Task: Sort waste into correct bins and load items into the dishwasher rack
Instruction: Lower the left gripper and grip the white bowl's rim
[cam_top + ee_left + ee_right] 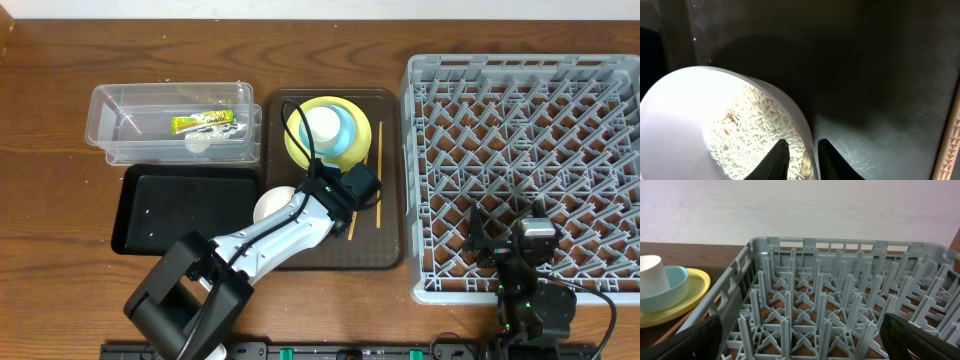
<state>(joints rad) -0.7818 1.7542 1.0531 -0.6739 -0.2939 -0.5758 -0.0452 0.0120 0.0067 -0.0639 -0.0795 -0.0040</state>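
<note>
White bowl (685, 110) rim pinched by left end effector (802, 150); right end effector (802, 340) gapes wide, empty.

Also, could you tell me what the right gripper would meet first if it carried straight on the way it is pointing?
The right gripper, jaws open, would most likely meet the upright pegs of the dishwasher rack first, though depth is hard to judge.

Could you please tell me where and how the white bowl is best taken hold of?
Pinch the white bowl by its thin rim from above, one finger inside and one outside, as the left hand does. The bowl is too wide to span and holds rice, so keep it level.
</note>
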